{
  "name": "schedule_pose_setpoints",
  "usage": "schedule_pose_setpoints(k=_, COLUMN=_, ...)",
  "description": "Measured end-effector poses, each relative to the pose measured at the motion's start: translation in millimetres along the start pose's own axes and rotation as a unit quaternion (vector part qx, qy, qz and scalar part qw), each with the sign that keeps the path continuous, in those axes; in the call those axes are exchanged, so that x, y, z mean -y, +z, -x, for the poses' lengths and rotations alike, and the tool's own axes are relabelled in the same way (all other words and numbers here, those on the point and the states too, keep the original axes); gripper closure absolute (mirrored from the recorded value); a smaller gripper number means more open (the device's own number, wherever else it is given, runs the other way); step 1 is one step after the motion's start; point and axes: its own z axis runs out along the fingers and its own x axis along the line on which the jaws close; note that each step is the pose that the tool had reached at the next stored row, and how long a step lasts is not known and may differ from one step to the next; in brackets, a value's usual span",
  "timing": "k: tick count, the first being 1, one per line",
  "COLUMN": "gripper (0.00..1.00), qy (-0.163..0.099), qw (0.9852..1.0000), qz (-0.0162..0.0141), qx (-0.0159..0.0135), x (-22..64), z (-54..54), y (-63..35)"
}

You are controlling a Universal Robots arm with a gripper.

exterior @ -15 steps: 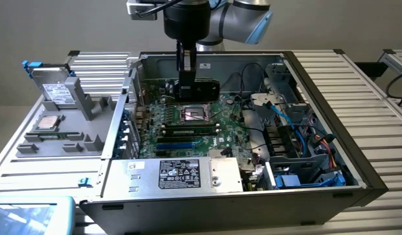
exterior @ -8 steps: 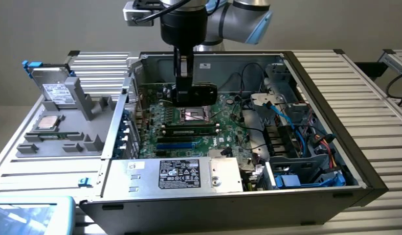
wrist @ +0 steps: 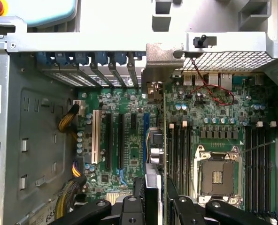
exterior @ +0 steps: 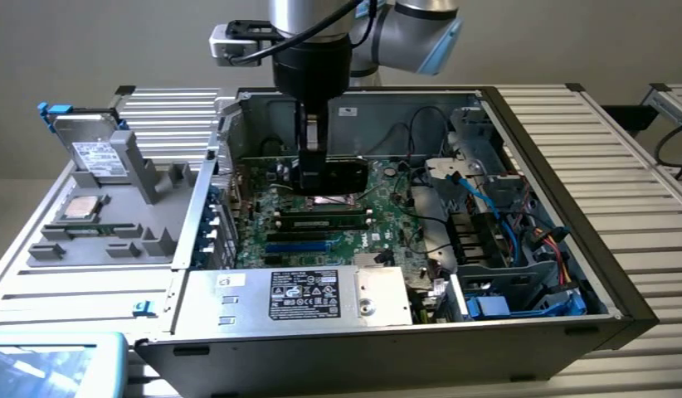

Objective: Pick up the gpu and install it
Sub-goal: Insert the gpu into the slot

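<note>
My gripper [exterior: 314,170] hangs inside the open computer case [exterior: 562,207], shut on the gpu [exterior: 347,176]. The card is held upright over the green motherboard [exterior: 319,236], near the processor socket. In the wrist view the gpu [wrist: 154,145] shows edge-on between my black fingers [wrist: 129,211], and its silver end bracket [wrist: 163,58] points toward the case's rear slot openings. It hovers over the blue expansion slot [wrist: 146,136], beside the black slots [wrist: 121,140]. I cannot tell whether its edge touches a slot.
A power supply [exterior: 308,294] with a labelled face fills the case's near end. Blue and red cables [exterior: 518,240] crowd the exterior view's right side. A grey parts tray [exterior: 109,224] on the left holds a silver drive [exterior: 98,157] and a processor [exterior: 78,209]. The bare socket [wrist: 217,176] lies beside the memory slots.
</note>
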Motion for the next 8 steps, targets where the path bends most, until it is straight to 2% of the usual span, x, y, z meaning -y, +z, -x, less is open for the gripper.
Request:
schedule_pose_setpoints(k=3, gripper=0.72, qy=0.0, qw=1.0, qz=0.0019, qx=0.0, x=0.3, z=-6.4, y=5.7)
schedule_pose_setpoints(k=8, gripper=0.72, qy=0.0, qw=1.0, qz=0.0039, qx=-0.0001, x=0.4, z=-8.3, y=14.7)
